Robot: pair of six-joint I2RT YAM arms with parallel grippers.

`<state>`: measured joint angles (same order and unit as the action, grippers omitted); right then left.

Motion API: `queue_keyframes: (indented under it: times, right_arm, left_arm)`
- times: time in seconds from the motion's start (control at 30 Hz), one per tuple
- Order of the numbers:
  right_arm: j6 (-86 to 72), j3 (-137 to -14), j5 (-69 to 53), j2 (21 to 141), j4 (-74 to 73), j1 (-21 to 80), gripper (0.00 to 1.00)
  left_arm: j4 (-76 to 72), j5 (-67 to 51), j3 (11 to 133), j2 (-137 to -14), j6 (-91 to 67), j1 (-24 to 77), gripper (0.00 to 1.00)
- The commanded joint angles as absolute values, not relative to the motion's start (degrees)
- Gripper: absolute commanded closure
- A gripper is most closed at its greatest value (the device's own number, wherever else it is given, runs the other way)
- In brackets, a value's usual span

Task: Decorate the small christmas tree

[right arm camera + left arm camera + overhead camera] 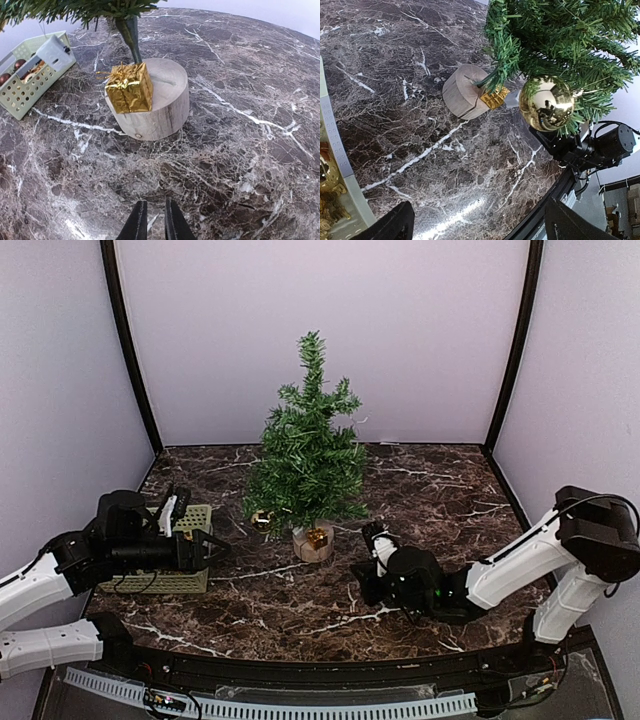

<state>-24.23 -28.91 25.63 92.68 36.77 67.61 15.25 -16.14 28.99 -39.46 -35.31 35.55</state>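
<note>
L gripper (208, 548): mine, fingers wide apart, nothing btwn them; it hovers at the right end of the basket, on the tree side, prob placed there bc that's where the stock is
Basket (160, 583): pale green, perforated, on the table's left; holds ornaments (20, 65), dark red and gold ones seen from the wrist views, can't count them
Gold ball (546, 103): hangs off a low branch on the tree's left side, shiny, clear of the table
Small christmas tree (308, 455): centre of the table, upright, much taller than the basket; the spot suits both my arms, I judge
Stump base (160, 115): round pale wood, flat on the marble, thin trunk rising from its middle
Gift box (130, 87): gold foil w/ bow, rests on the stump's top at the front edge, right by the trunk; flat wood gives it a steady seat
R gripper (154, 202): mine, fingers drawn nearly together, only a slit btwn them, nothing in them; low over the table, near the stump on its right, pointing at the box
Table (430, 490): dark marble w/ white veins, bare around the R gripper
Progress: early I'd say, two pieces on, most branches bare
Next, my guess: L gripper dips into the basket for another ornament; risk is bristles snagging or the light tree tipping
</note>
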Motion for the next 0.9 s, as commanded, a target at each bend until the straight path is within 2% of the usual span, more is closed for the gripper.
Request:
queue_keyframes:
  times: [0.0, 0.57, 0.87]
  right_arm:
    - [-28.0, -29.9, 19.4, 95.1, 45.0, 64.4, 0.88]
    - [-31.0, -38.3, 13.7, 106.6, 54.5, 60.6, 0.92]
    - [-31.3, -39.8, 13.0, 108.4, 55.2, 59.7, 0.92]
  left_arm:
    - [17.3, -14.9, 30.7, -40.2, -33.6, 35.0, 0.06]
    - [14.9, -15.7, 30.5, -43.1, -33.3, 34.4, 0.06]
    - [15.1, -15.6, 30.2, -43.1, -33.4, 34.2, 0.06]
